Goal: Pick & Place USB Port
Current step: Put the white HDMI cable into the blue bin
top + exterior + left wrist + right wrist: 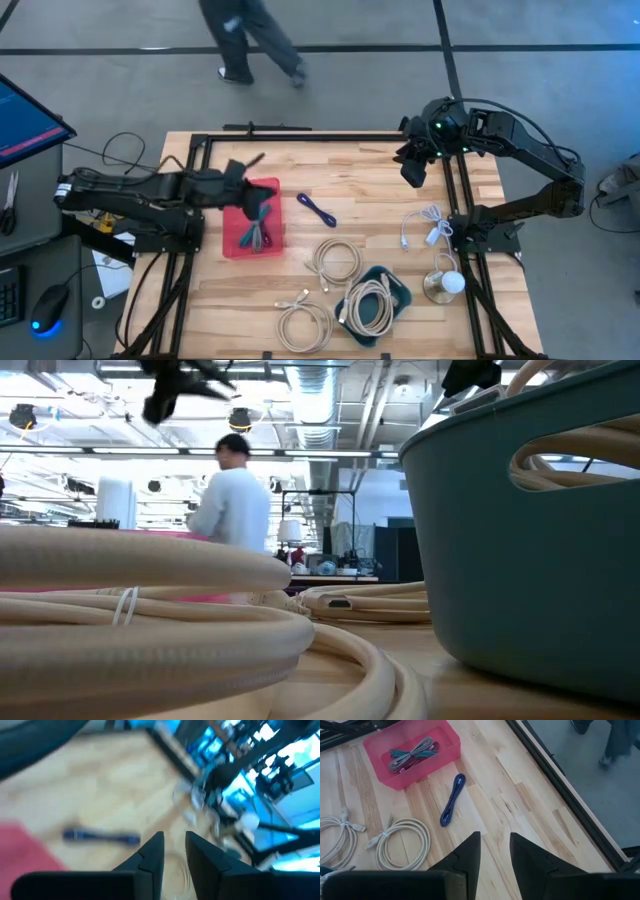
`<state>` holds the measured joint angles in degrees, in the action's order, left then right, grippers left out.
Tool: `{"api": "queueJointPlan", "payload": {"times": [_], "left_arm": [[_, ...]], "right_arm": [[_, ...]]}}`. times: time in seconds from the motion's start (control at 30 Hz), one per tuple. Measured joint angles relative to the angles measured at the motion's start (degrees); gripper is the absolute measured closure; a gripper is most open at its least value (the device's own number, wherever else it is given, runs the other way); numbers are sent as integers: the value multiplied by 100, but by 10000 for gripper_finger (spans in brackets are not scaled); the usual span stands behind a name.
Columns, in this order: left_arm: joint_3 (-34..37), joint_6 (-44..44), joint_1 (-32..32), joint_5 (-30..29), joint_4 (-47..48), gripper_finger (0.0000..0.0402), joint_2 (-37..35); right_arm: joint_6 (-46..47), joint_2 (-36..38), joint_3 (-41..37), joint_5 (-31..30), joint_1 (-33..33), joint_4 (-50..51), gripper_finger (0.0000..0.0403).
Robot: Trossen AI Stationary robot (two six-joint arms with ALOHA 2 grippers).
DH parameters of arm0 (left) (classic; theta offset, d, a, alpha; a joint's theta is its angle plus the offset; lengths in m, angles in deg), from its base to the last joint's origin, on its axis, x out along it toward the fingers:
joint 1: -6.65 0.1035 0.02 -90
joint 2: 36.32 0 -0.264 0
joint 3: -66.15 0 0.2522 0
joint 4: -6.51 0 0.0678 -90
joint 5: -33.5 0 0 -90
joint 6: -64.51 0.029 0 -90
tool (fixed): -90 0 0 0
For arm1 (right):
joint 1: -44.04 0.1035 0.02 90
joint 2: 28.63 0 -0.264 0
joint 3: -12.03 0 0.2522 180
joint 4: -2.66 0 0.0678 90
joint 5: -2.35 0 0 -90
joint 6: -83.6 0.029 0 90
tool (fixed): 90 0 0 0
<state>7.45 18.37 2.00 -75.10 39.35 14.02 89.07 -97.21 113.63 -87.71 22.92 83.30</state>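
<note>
- Left gripper (238, 170) poised over the far part of the pink bin (270, 242), fingers (150, 857) parted by a narrow gap with nothing between them; probably raised off the bin to leave its contents clear.
- Right gripper (412, 170) held high over the far right part of the wooden table (370, 175), fingers (467, 852) also slightly apart and empty, well away from every cable; reads as a waiting pose.
- Blue USB cable (316, 209) lying folded on bare wood just beside the pink bin, between the 2 grippers, closer to the left one; likely the next thing to pick.
- Long axis of that blue bundle diagonal in the high view, running from far-left to near-right; in the right wrist view (452, 800) a slim straight strip, one end toward the bin. Which end carries the plugs cannot be told.
- Grey and teal cable bundle (256, 232) already inside the pink bin, so sorting seems partly done.
- 2 cream cable coils (336, 260) loose on the wood, 1 more coil inside the teal bin (400, 290); a white cable (428, 226) near the right arm's base.
- Person (250, 40) walking on the floor beyond the table's far edge, clear of both arms.
</note>
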Motion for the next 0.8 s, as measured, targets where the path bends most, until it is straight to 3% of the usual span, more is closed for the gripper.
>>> {"api": "queueJointPlan", "payload": {"times": [0.1,0.37,0.8], "left_arm": [[-513,709,0,-280,-17,343,81],[-1501,1927,-5,-327,-49,389,196],[-1621,3222,-4,-151,-1116,387,62]], "right_arm": [[6,0,-1,0,11,5,305],[150,0,-1,22,11,46,305],[162,0,-1,16,10,33,305]]}}
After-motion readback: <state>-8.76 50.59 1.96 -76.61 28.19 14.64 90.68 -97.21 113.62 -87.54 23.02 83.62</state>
